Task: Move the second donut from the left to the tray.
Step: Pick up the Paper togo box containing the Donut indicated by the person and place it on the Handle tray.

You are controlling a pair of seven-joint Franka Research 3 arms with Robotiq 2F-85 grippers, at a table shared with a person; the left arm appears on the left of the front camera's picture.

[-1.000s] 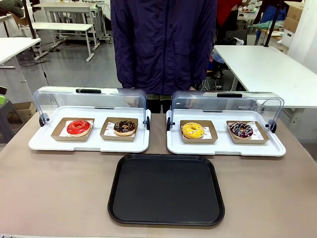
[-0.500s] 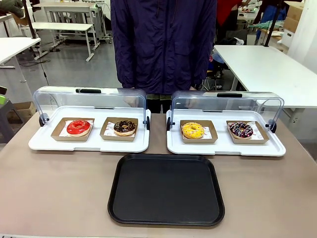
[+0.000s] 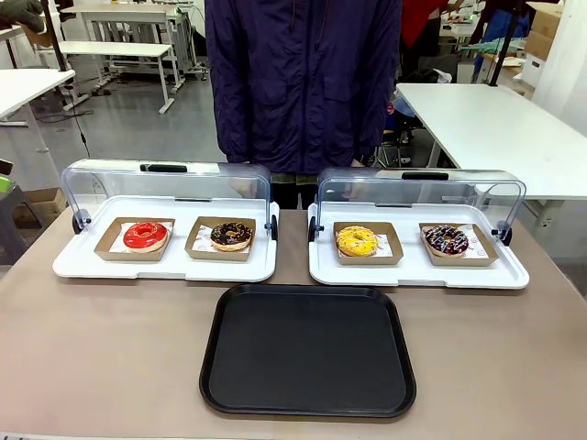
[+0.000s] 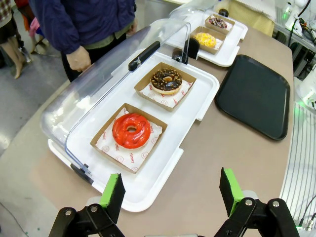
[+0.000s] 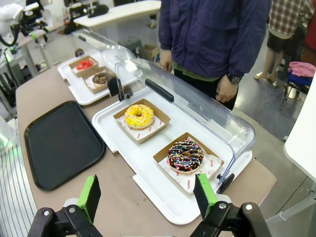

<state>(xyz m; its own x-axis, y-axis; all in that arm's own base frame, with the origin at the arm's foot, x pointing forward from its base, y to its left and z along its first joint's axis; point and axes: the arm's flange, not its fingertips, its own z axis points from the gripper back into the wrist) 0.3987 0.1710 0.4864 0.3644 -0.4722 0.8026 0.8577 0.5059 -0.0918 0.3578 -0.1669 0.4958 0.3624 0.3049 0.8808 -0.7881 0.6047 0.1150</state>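
Looking across a big brown table (image 3: 110,367), with a person (image 3: 303,82) in a dark blue coat standing at the far side. Seeing two big white trays side by side on the far half, the left white tray (image 3: 165,268) and the right white tray (image 3: 417,275), each with a clear lid (image 3: 170,188) tipped up and back. Finding the tray (image 3: 307,353), flat and black, on the near half, just in front of the gap between the two white ones. Spotting the left gripper (image 4: 172,174) up high, short of the left white tray, fingers spread wide apart and holding nothing. Spotting the right gripper (image 5: 147,177) the same way short of the right white tray, fingers wide apart too, nothing between them. Counting four donuts in a row: a red donut (image 3: 146,236) and the second donut from the left (image 3: 231,235) in the left white tray, a yellow donut (image 3: 357,241) and a dark donut with coloured sprinkles (image 3: 447,240) in the right one. Noting the second donut from the left, dark with pale sprinkles, sitting in its small brown holder (image 3: 220,254) on the right side of the left white tray, near the black tray but apart from it.
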